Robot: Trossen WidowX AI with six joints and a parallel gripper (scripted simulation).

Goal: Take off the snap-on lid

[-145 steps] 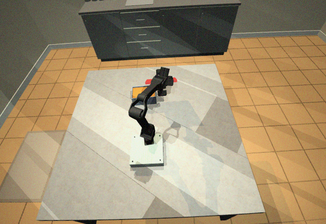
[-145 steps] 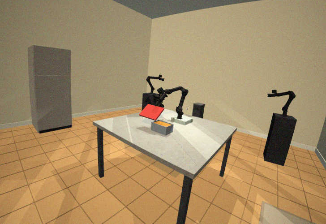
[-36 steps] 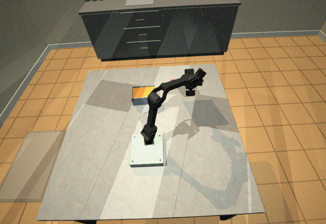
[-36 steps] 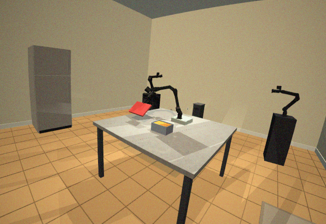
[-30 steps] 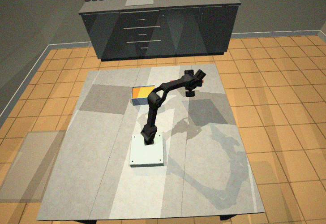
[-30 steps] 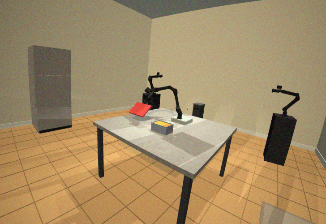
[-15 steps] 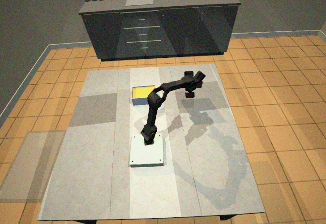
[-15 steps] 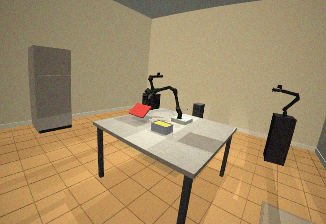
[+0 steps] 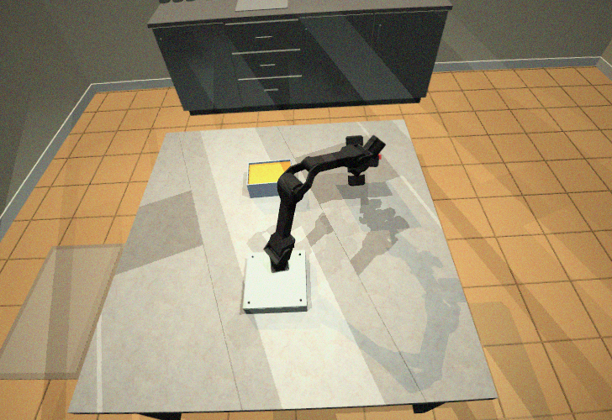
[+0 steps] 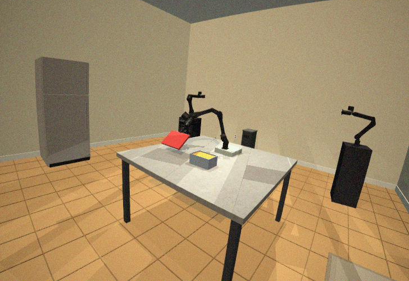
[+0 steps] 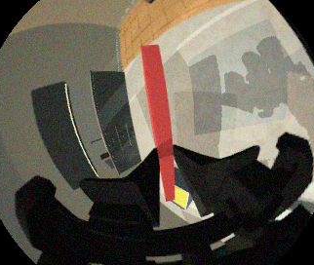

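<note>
The storage box (image 9: 261, 190) (image 10: 203, 163) stands open on the table (image 9: 148, 307) (image 10: 231, 189), its yellow inside showing; a corner of it shows in the wrist view (image 11: 181, 199). My gripper (image 9: 374, 151) (image 10: 186, 124) (image 11: 165, 149) is shut on one edge of the red lid (image 10: 175, 139) (image 11: 156, 105). It holds the lid tilted in the air, to the right of the box and apart from it. In the top view only a small red bit of the lid (image 9: 379, 157) shows behind the gripper. The wrist view sees the lid edge-on.
The arm's white base plate (image 9: 274, 291) (image 10: 231, 151) sits on the table in front of the box. A grey cabinet (image 9: 296, 60) stands behind the table. A fridge (image 10: 62, 109), a small black bin (image 10: 248, 137) and two more robot arms on black pedestals stand around the room.
</note>
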